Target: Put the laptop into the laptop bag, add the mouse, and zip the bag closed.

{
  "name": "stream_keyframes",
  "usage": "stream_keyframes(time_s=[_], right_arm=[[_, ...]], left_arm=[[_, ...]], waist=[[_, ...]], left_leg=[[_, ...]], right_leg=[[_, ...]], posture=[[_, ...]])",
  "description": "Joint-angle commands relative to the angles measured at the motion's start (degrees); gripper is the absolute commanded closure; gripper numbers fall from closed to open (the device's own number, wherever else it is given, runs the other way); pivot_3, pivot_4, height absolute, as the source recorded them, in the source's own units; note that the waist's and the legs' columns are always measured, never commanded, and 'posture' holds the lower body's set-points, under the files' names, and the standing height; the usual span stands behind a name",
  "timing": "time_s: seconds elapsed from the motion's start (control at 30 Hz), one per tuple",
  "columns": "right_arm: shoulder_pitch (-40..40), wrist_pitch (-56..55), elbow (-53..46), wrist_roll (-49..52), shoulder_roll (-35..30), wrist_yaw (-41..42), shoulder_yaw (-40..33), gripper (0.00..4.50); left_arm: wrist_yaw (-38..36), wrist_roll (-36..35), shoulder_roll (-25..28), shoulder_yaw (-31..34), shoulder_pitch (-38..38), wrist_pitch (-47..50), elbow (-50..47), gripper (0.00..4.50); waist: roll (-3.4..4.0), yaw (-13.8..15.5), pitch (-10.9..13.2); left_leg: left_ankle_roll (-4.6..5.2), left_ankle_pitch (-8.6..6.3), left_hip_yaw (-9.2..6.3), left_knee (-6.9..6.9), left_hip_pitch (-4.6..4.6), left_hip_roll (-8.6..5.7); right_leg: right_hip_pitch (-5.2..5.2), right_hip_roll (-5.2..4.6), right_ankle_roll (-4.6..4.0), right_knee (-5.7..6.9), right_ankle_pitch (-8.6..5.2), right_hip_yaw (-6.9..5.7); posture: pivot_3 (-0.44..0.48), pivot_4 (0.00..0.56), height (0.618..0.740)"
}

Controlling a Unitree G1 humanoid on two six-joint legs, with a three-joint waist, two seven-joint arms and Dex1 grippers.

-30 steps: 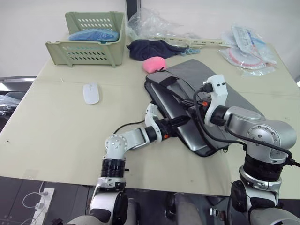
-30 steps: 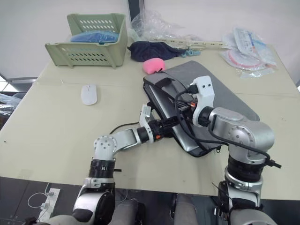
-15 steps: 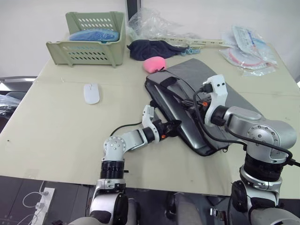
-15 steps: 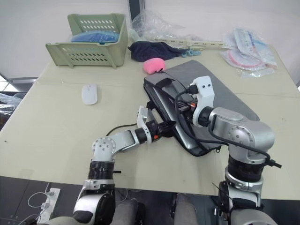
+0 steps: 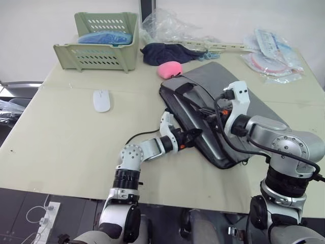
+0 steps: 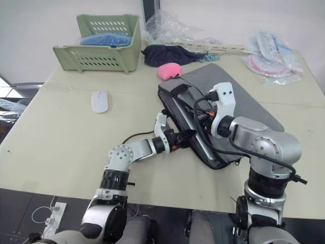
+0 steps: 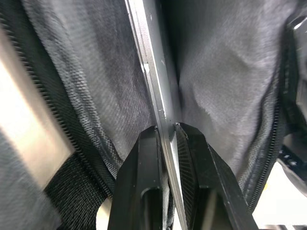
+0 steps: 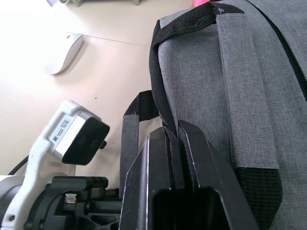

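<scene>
The grey laptop bag point(image 5: 244, 96) lies at the table's middle right, its mouth open toward me. The silver laptop point(image 7: 154, 72) sits partly inside, its edge showing in the opening point(image 5: 204, 141). My left gripper point(image 7: 167, 128) reaches into the mouth point(image 5: 194, 134) and is shut on the laptop's thin edge. My right gripper point(image 8: 172, 125) is shut on the black-edged upper flap of the bag point(image 8: 249, 86), just above the opening point(image 5: 209, 113). The white mouse point(image 5: 101, 100) rests on the table to the left, apart from both grippers.
A green basket point(image 5: 96, 48) with a blue item stands at the back left. A navy cloth bundle point(image 5: 165, 52) and a pink blob point(image 5: 170, 69) lie just behind the bag. Plastic packets point(image 5: 274, 51) lie at the back right.
My left gripper has gone from open to shut on the laptop's edge inside the bag. The right gripper keeps its hold on the flap.
</scene>
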Motion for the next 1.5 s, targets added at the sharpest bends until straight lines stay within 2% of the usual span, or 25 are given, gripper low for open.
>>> stream_keyframes(time_s=[0.03,0.23,0.37,0.43,0.57,0.7,0.97,1.03,1.1,1.23,1.37,1.5], right_arm=[[-1.77,0.47,-4.38,4.73,1.41,1.99,0.72,4.5],[-1.98,0.56,-4.29,4.59,1.5,2.07,0.79,4.5],[-1.89,0.12,-3.94,4.23,1.25,2.04,0.98,4.5],[-1.65,-0.17,-3.82,4.01,0.93,2.09,1.01,4.5],[-1.33,-1.09,-3.27,3.46,0.21,1.74,1.05,4.5],[-1.05,-2.01,-2.4,3.14,-0.77,1.38,1.14,4.5],[0.53,-4.51,-1.1,3.4,-2.78,2.23,2.53,4.5],[0.84,-4.5,-1.16,4.02,-3.3,2.94,2.7,4.5],[1.19,-4.08,-1.62,5.03,-4.04,3.78,2.66,4.5],[1.81,-3.58,-2.32,6.84,-6.15,4.92,2.59,4.5],[3.49,-4.89,-2.55,6.84,-7.88,5.59,3.82,4.5],[5.96,-10.84,-1.75,3.63,-8.72,5.77,7.52,4.5]], left_arm=[[-2.82,1.6,-6.37,-2.65,-2.74,-1.65,3.57,4.49],[-5.2,3.7,-6.72,-3.33,-4.72,-2.66,6.07,4.49],[-6.1,4.09,-5.8,-3.78,-3.77,-1.47,4.44,4.49],[-6.39,4.0,-4.81,-4.05,-2.42,-0.24,2.54,3.51],[-7.47,4.03,-0.55,-4.06,0.36,2.55,-2.66,1.93],[-10.69,4.42,6.81,-4.33,3.06,5.58,-10.41,0.02],[-20.33,-0.45,22.3,-0.56,7.08,10.9,-23.32,0.02],[-25.42,-0.42,29.24,-0.01,9.63,9.9,-28.26,0.02],[-30.85,1.13,35.8,0.05,12.8,6.46,-32.42,0.02],[-38.21,7.01,42.45,2.26,19.02,-7.17,-35.8,0.02],[-41.11,9.03,48.26,6.81,20.94,-11.2,-31.51,0.02],[-45.5,17.42,53.47,7.41,25.82,-22.53,-27.32,0.02]], waist=[[0.0,0.14,0.0],[0.0,0.47,0.0],[0.0,0.55,0.0],[0.0,0.47,0.0],[0.01,-0.49,0.01],[0.01,-1.03,0.0],[0.03,-1.84,0.02],[0.03,-1.97,0.02],[0.04,-2.31,0.03],[0.12,-1.94,0.07],[0.11,-2.03,0.08],[0.13,-2.22,0.08]], left_leg=[[0.0,0.0,-0.01,0.0,0.0,0.0],[0.01,0.0,-0.01,0.0,0.0,0.0],[0.01,0.0,-0.01,0.0,-0.01,0.0],[0.01,0.0,-0.01,0.0,-0.03,0.01],[0.0,0.0,-0.03,-0.09,-0.15,0.06],[0.0,0.0,-0.02,-0.11,-0.2,0.1],[-0.01,0.0,-0.02,-0.04,-0.21,0.13],[-0.02,0.0,-0.03,-0.05,-0.26,0.11],[-0.04,-0.01,0.0,-0.06,-0.37,0.12],[-0.09,-0.04,-0.02,-0.04,-0.6,0.13],[-0.09,-0.04,-0.01,0.04,-0.66,0.12],[-0.1,-0.05,0.04,-0.03,-0.62,0.14]], right_leg=[[0.0,0.0,0.0,0.0,0.0,-0.01],[0.0,-0.01,0.0,0.0,0.0,0.0],[0.0,-0.01,0.0,0.0,0.0,-0.01],[-0.02,0.0,0.0,0.0,0.0,-0.02],[-0.2,0.07,0.0,0.0,0.0,-0.08],[-0.31,0.11,0.0,0.04,0.0,-0.08],[-0.34,0.09,-0.01,0.12,-0.01,-0.02],[-0.4,0.07,-0.01,0.12,-0.01,-0.02],[-0.57,0.09,-0.01,0.14,-0.01,0.0],[-0.82,0.12,-0.04,0.24,-0.02,-0.05],[-0.81,0.12,-0.04,0.17,-0.02,-0.04],[-0.81,0.14,-0.04,0.16,-0.03,-0.03]], posture=[[0.0,0.15,0.74],[0.0,0.15,0.74],[0.0,0.15,0.74],[0.0,0.15,0.74],[0.0,0.15,0.74],[0.0,0.15,0.74],[0.0,0.15,0.74],[0.0,0.15,0.74],[0.0,0.15,0.74],[0.0,0.15,0.74],[0.0,0.15,0.74],[0.0,0.15,0.74]])
